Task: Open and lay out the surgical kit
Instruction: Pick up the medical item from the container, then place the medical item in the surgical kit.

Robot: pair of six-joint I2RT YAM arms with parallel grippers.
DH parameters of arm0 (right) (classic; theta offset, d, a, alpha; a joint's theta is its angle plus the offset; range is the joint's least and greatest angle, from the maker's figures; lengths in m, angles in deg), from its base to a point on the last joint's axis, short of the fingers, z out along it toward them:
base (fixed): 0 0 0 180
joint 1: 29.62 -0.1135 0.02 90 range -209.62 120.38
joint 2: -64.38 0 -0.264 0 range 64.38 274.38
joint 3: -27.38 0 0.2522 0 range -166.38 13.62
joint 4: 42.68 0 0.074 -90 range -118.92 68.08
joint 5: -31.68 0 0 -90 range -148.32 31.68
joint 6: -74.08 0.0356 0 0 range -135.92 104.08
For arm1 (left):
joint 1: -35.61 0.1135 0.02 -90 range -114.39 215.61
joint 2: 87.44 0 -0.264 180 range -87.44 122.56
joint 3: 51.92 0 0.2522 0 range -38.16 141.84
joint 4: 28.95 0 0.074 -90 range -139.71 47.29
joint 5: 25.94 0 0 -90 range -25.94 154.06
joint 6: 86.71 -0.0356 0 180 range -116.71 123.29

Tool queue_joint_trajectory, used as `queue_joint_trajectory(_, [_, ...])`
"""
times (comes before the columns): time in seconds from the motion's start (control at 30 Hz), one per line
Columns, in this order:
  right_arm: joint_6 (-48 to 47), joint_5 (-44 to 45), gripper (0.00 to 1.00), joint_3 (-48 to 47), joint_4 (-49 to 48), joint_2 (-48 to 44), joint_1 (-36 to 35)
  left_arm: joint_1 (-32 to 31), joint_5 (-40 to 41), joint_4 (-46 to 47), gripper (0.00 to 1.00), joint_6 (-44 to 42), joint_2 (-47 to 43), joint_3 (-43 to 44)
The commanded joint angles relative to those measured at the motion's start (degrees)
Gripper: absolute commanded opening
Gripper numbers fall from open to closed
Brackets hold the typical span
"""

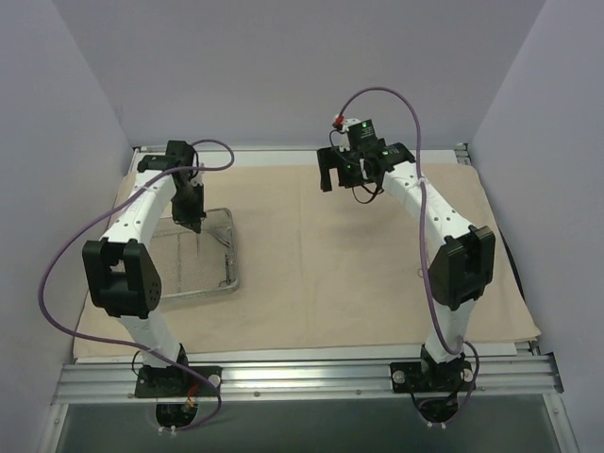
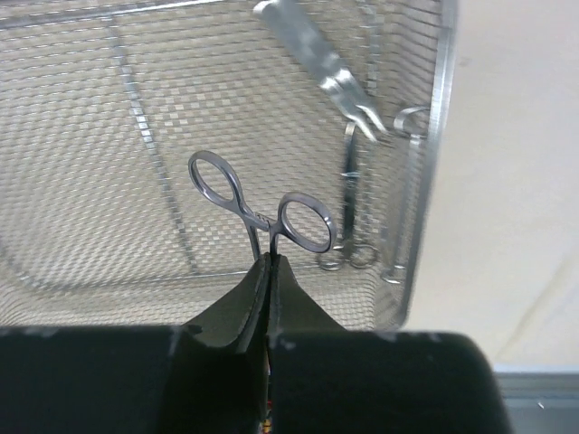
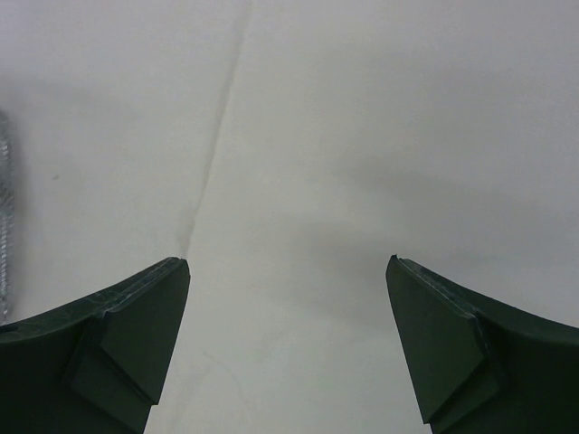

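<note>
Now, left gripper: pressed together on the shank of one forceps, just below its two rings. I read this as the pick-up step.
Why that hold: pinching at the neck leaves the rings free toward 12 o'clock in the wrist view, so I judge the tool will hang steady rather than pivot when lifted.
Forceps place: inside the tray, over the mesh floor. I cannot tell whether its tips touch the mesh, because the fingers hide them.
Other instruments: lying along the tray's 3 o'clock wall, one with its rings toward 6 o'clock, the one by the wall with a ring toward 12 o'clock. One more, blurred, slants in from 12 o'clock.
Tray place: on the cloth, at its 9 o'clock side in the top view, under the left arm.
Cloth: spread flat over the table, already opened out. Its 3 o'clock half is bare but for one instrument, and I take that as room for laying tools.
Right gripper: spread wide, holding nothing, hanging over bare cloth near its 12 o'clock edge. I take it as moving toward the left gripper.
Task left: most instruments lie in the tray, so by my judgement the laying out is at an early stage.
Risk: thin steel in a narrow pinch may slip or snag the mesh.
Writing: none I can read, and no brand or label on tray, tools or cloth. A green light glows on the right wrist.
</note>
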Motion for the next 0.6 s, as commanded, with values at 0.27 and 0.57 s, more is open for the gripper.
queue_joint_trajectory(0.27, [6.1, -26.2, 0.91, -5.8, -6.4, 4.7, -5.7, -0.8, -29.9, 7.5, 0.02, 0.3, -6.3, 3.7])
queue_joint_trajectory(0.57, [16.6, -29.4, 0.78, -18.8, -3.2, 13.7, -6.4, -6.4, -27.6, 10.9, 0.02, 4.1, -6.3, 3.5])
